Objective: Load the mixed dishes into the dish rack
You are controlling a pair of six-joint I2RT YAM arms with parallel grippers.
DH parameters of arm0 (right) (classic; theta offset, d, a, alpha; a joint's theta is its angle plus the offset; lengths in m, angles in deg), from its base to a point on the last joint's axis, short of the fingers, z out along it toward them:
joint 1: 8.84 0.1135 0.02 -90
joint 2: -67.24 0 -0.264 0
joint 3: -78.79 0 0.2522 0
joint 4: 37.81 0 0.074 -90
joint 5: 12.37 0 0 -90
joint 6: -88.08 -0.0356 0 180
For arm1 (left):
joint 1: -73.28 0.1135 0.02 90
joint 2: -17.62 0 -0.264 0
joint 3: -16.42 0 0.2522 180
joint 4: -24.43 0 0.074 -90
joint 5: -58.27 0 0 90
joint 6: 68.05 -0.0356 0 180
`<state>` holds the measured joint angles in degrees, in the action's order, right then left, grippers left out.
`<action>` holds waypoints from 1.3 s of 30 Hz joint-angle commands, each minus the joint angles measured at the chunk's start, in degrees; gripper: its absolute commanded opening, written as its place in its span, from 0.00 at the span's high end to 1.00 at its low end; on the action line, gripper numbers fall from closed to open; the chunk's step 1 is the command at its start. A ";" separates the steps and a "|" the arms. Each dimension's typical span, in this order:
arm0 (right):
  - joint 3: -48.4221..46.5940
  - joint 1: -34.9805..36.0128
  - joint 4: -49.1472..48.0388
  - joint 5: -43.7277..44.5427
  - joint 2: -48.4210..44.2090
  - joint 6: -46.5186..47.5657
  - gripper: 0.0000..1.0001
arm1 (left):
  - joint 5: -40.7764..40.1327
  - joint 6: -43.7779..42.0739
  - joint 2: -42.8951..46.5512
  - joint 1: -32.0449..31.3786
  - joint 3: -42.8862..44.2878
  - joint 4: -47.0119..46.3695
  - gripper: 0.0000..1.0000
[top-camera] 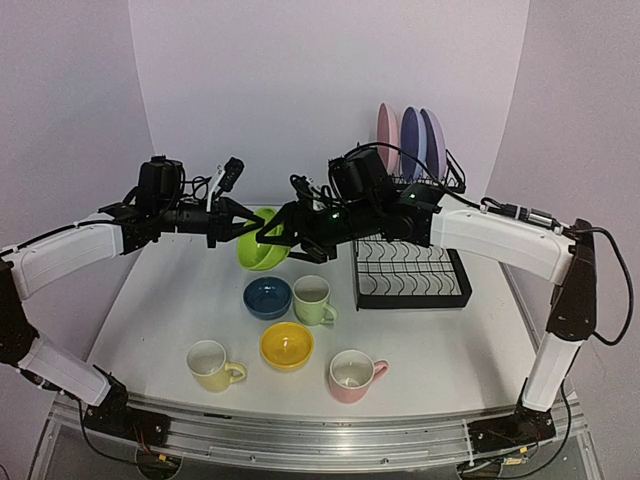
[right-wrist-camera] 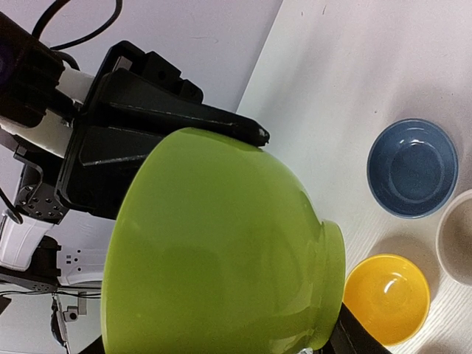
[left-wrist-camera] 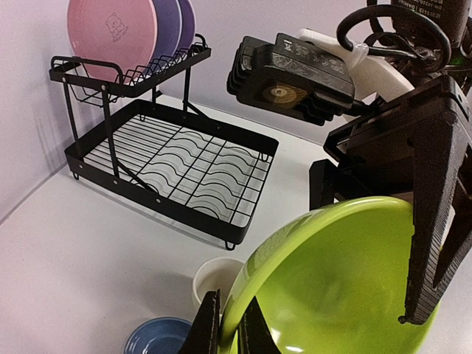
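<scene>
**Green bowl held in mid-air between both arms; three plates racked, six pieces to go**

Three plates stand on edge in the upper shelf (top-camera: 445,185) of the black wire dish rack (top-camera: 362,290) at the back right of the desk (top-camera: 170,300): a pink plate (top-camera: 385,135), a lilac plate (top-camera: 409,140) and a blue plate (top-camera: 433,142). The rack's lower tray (top-camera: 410,270) holds nothing.

Five pieces sit on the desk in front of the arms. A dark blue bowl (top-camera: 267,296) has a pale green mug (top-camera: 314,299) just beside it. Nearer the arms' bases are a yellow mug (top-camera: 212,364), a yellow bowl (top-camera: 286,345) and a pink mug (top-camera: 352,375). Roughly a third of the load looks done, with every bowl and mug left to rack.

The green bowl (top-camera: 258,252) hangs above the desk, left of the rack, tipped onto its side. Both arms reach inward and meet at it. The left fingers (left-wrist-camera: 209,328) are pinched together on its rim. The right fingers (left-wrist-camera: 435,221) stand apart, one on each side of the bowl's body. Whether they press on it cannot be told. This looks like a handover toward the rack side.
</scene>
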<state>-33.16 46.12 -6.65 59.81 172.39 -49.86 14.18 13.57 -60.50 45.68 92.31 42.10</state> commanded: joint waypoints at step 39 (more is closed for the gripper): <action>-2.19 -16.83 57.50 55.51 -7.05 29.23 1.00 | -7.34 -2.89 4.88 -0.71 2.08 -0.27 0.15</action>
<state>-35.67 30.75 49.88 110.05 161.72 -30.63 8.84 12.74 -58.55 45.03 94.90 40.68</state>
